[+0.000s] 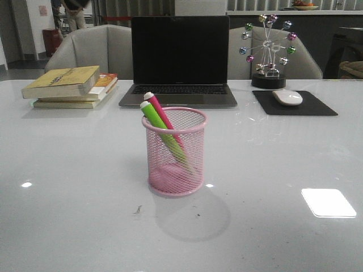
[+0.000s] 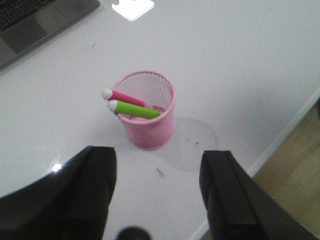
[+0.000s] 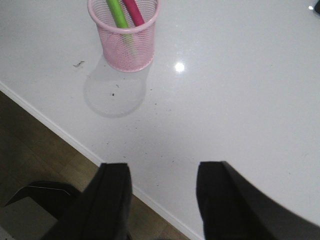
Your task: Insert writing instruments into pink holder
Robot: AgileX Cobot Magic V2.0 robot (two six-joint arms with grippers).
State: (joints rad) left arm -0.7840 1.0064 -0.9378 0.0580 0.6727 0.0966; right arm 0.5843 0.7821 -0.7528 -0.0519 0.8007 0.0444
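Note:
The pink wire-mesh holder point(image 1: 174, 164) stands upright at the middle of the white table. A lime green marker point(image 1: 156, 119) and a magenta pink marker point(image 1: 159, 111) lean inside it, white ends above the rim toward the left. The left wrist view shows the holder point(image 2: 150, 127) with both markers point(image 2: 132, 109) some way ahead of my open left gripper point(image 2: 157, 165), which is empty. In the right wrist view the holder point(image 3: 126, 47) is far from my open, empty right gripper point(image 3: 162, 172), which hangs over the table's front edge. Only the tips of my left gripper show in the front view, at the top left edge.
A dark laptop point(image 1: 179, 62) stands open behind the holder. A stack of books point(image 1: 71, 86) lies at the back left. A white mouse point(image 1: 287, 97) on a black pad and a ball-wheel ornament point(image 1: 268, 51) are at the back right. Wooden floor point(image 3: 45, 155) lies past the table's front edge.

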